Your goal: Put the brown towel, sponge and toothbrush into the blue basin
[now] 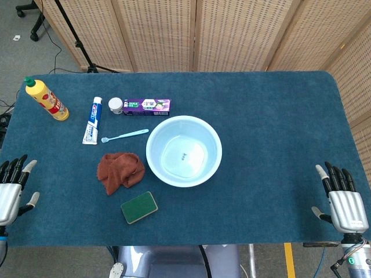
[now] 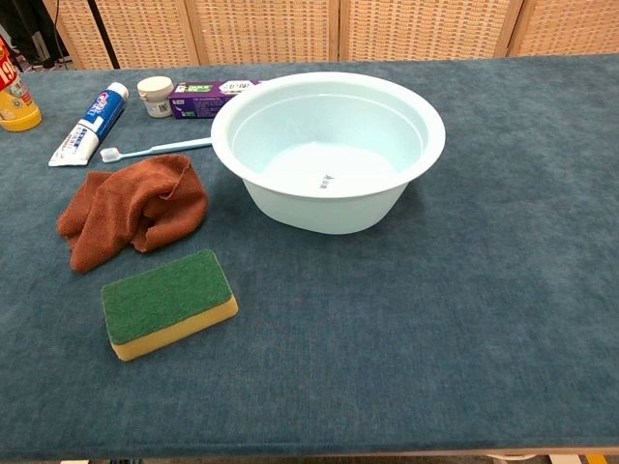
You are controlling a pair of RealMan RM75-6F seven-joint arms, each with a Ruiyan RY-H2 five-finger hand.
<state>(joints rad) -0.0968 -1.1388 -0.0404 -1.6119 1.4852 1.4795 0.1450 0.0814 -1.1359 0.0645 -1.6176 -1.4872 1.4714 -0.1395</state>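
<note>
The light blue basin (image 1: 215, 152) (image 2: 426, 135) stands empty near the table's middle. Left of it lies the crumpled brown towel (image 1: 119, 169) (image 2: 131, 208). A sponge (image 1: 139, 207) (image 2: 167, 301), green on top and yellow below, lies in front of the towel. The pale blue toothbrush (image 1: 124, 135) (image 2: 155, 149) lies behind the towel, bristles to the left. My left hand (image 1: 13, 187) is held above the table's front left edge, fingers apart and holding nothing. At the front right edge my right hand (image 1: 342, 198) is also open. Neither hand shows in the chest view.
A toothpaste tube (image 1: 92, 120) (image 2: 90, 124), a small white jar (image 1: 116, 105) (image 2: 155, 96) and a purple box (image 1: 146, 106) (image 2: 205, 98) lie behind the toothbrush. A yellow bottle (image 1: 46, 99) (image 2: 14, 97) stands at the back left. Wicker screens stand behind the table.
</note>
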